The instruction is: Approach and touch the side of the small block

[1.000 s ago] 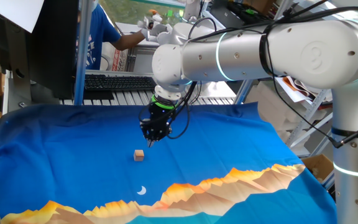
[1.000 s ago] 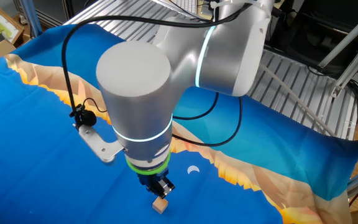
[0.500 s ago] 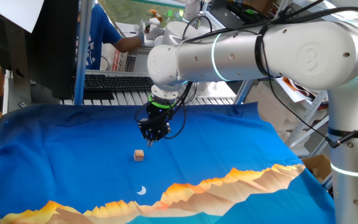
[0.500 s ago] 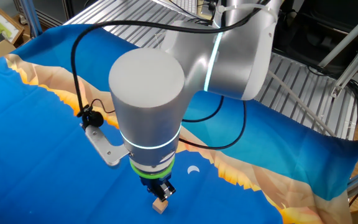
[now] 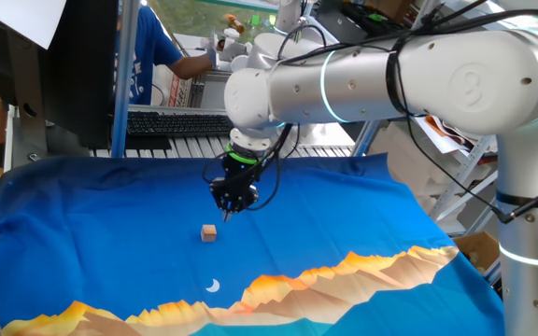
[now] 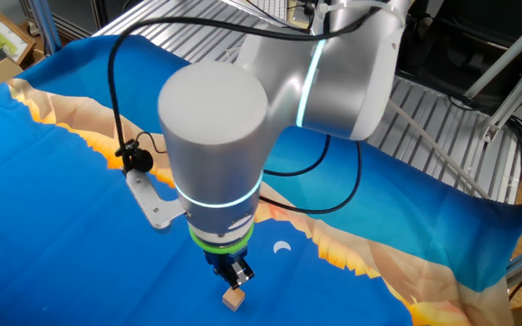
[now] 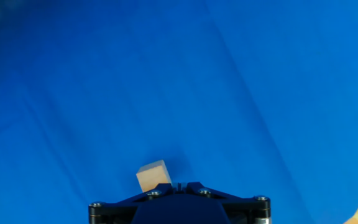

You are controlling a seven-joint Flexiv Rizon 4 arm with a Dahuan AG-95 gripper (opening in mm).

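blue cloth (image 5: 110,205) — gripper (image 5: 229,209) pressed together | just beside small block (image 5: 209,232)

— What sort of place is this?

— A robotics lab. A large silver robot arm with glowing teal rings (image 5: 409,70) stands at three o'clock over a blue printed cloth-covered table (image 5: 92,215).

— Anything else?

— At eleven o'clock, a black computer keyboard (image 5: 177,122) and a person in a blue shirt (image 5: 148,51); aluminium frame struts (image 6: 506,59) around.
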